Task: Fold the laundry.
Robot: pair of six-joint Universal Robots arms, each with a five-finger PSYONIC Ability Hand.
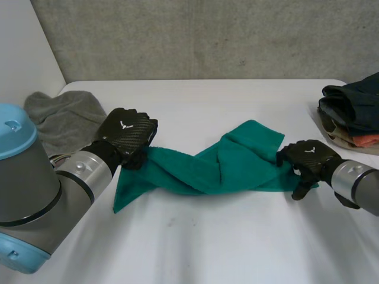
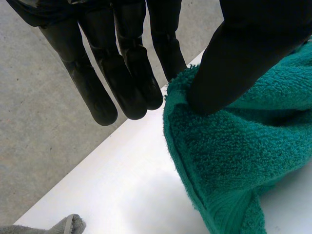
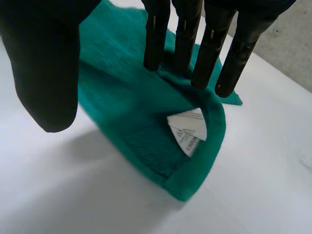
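Observation:
A green towel [image 1: 225, 165] lies twisted across the white table [image 1: 195, 236], stretched between my two hands. My left hand [image 1: 127, 136] is at the towel's left end. In the left wrist view its thumb [image 2: 234, 63] presses into the edge of the towel [image 2: 234, 146], with the fingers [image 2: 122, 73] straight beside it, pinching the cloth. My right hand [image 1: 308, 157] is at the towel's right end. There its fingers [image 3: 204, 48] are straight and spread from the thumb [image 3: 46, 63], above the towel [image 3: 126, 112]. A white label [image 3: 189, 129] shows on that end, which rests on the table.
A grey cloth [image 1: 59, 118] lies crumpled at the table's back left, and its edge [image 2: 68, 226] is near my left hand. A pile of dark clothes [image 1: 355, 112] sits at the right edge. A concrete wall [image 1: 207, 35] stands behind the table.

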